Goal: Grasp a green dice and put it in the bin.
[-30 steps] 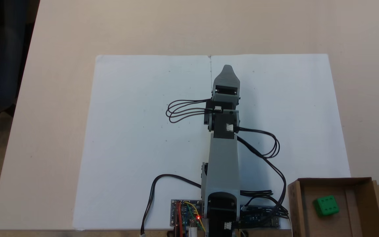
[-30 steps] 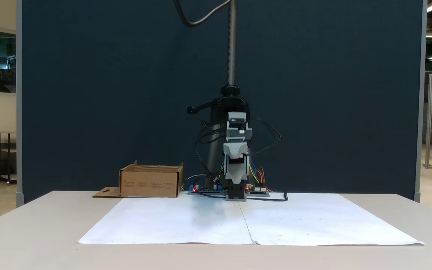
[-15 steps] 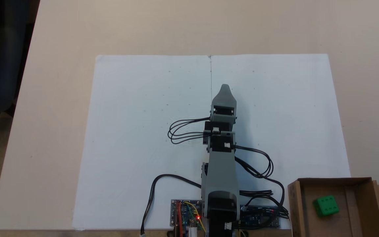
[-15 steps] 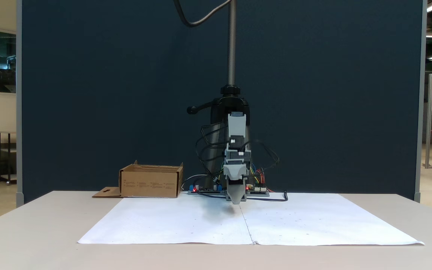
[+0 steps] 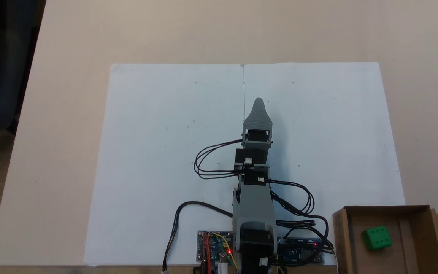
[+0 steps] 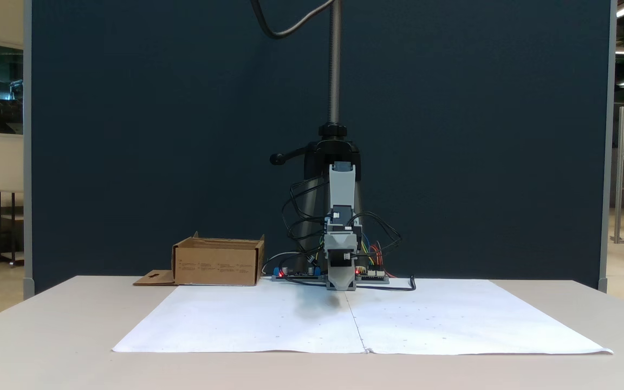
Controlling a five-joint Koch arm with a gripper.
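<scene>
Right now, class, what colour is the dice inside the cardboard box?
Bright green dice, clearest in the fixed view from above.

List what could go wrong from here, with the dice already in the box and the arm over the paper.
1. The gripper hangs low over the white paper; dipping further could snag or crease the sheet.
2. The black cables loop loosely beside the arm, near the bin; a swing that way might catch its wall and shift it.
3. The green dice lies in the bin already, so another grasp attempt would likely close on nothing.
</scene>
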